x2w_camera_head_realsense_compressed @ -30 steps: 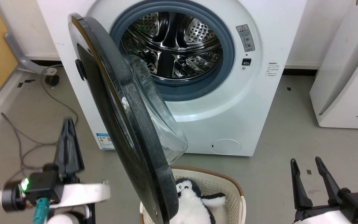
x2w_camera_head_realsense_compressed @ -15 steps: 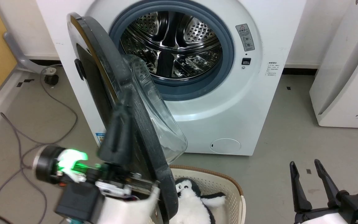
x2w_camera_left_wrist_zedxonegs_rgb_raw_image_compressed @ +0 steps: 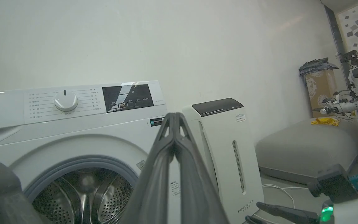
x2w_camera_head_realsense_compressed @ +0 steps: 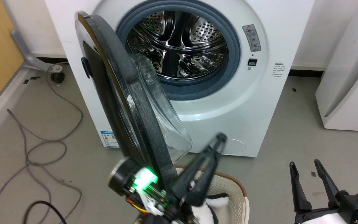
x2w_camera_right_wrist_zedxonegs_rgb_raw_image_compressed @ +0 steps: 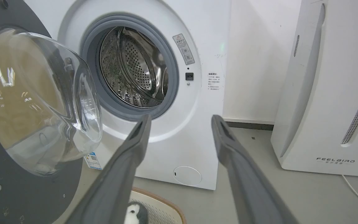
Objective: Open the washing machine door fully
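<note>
Door half swung: with the washing machine door [x2w_camera_head_realsense_compressed: 144, 124] standing edge-on before the washing machine [x2w_camera_head_realsense_compressed: 253, 102], your left gripper [x2w_camera_head_realsense_compressed: 219, 139], fingers pressed together, should push its inner face outward; right gripper [x2w_camera_head_realsense_compressed: 304, 162] hangs open.

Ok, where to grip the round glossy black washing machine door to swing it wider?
The door's thick rim at its free edge, from the front: it stands edge-on to the robot, and the clear glass bowl fills its middle.
</note>
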{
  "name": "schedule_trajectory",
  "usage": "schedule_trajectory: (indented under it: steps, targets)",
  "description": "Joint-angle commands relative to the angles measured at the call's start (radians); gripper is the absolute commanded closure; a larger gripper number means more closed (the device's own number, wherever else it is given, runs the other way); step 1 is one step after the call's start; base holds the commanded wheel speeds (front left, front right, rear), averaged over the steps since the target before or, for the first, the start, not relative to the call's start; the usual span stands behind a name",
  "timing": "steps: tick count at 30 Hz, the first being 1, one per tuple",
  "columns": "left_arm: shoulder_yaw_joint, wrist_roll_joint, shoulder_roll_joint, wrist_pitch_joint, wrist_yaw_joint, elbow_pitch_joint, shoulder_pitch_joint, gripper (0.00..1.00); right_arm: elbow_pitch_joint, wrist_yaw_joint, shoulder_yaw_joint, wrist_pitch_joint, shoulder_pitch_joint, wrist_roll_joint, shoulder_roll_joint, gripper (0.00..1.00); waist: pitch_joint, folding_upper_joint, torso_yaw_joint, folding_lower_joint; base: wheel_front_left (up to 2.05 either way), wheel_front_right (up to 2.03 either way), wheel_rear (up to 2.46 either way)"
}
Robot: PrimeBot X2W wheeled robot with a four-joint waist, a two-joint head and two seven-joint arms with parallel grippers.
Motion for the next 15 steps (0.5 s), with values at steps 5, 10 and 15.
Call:
schedule_trajectory:
  steps: [5, 10, 15]
  targets:
    - [-0.062, 0.004, 0.021, -0.004, -0.017, 0.042, 0.036, 1.0, 0.002, 0.001, -0.002, -0.005, 0.014, 0.004, 0.005, 0.0, 0.005, 0.0, 0.013, 0.0, 0.0, 0.0, 0.0]
    - [-0.103, 0.0, 0.032, -0.004, -0.017, 0.088, 0.063, 1.0, 0.003, 0.001, 0.003, -0.005, 0.012, 0.005, 0.005, 0.0, 0.012, 0.0, 0.019, 0.0, 0.0, 0.0, 0.0]
    - [-0.119, -0.007, 0.043, -0.004, -0.005, 0.155, 0.091, 1.0, 0.009, 0.001, 0.002, -0.005, 0.011, 0.0, 0.005, 0.0, 0.021, 0.0, 0.025, 0.0, 0.0, 0.0, 0.0]
